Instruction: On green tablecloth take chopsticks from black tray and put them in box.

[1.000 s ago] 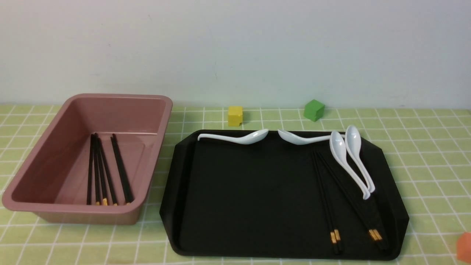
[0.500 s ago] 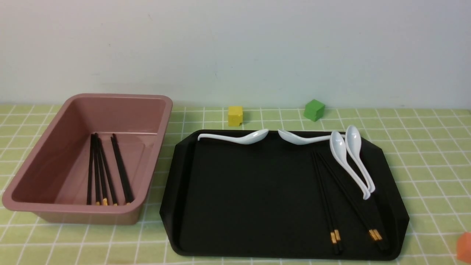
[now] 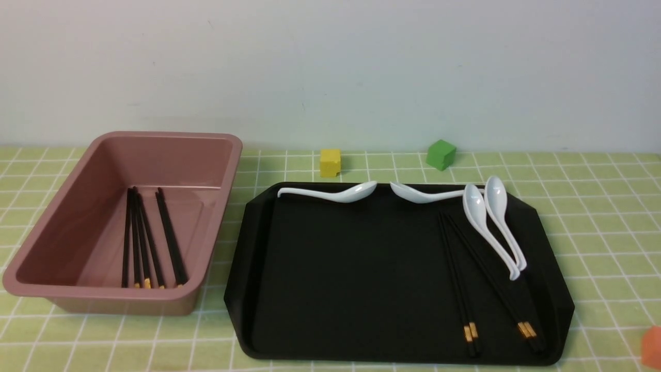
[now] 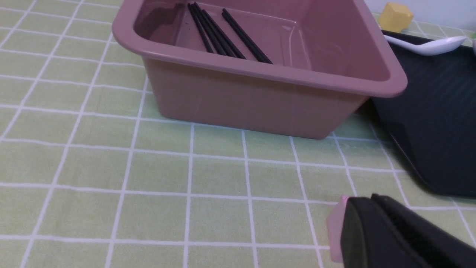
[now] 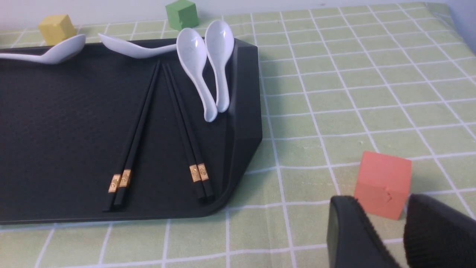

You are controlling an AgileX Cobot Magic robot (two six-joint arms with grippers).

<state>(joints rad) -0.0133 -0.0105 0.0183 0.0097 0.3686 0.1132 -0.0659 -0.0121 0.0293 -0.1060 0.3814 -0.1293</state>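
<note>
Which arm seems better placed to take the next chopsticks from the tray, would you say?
Probably the right: the chopsticks lie toward the tray's right side, and the right gripper stands open.

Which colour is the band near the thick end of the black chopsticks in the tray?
Gold; right wrist view.

We see a light green cloth [image 3: 609,268] ruled with thin white lines into squares. The tub [image 3: 119,293] is dusty pink, and the tray [image 3: 356,268] plain matte black. Our chopsticks [image 3: 457,279] are black with gold bands (we can make out a small darker motif on the bands in the right wrist view). The spoons [image 3: 488,227] are glossy white. We also see blocks in solid yellow [image 3: 330,163], green [image 3: 441,155] and coral red [image 5: 383,184], and a pale bluish-grey wall [image 3: 330,72].
</note>
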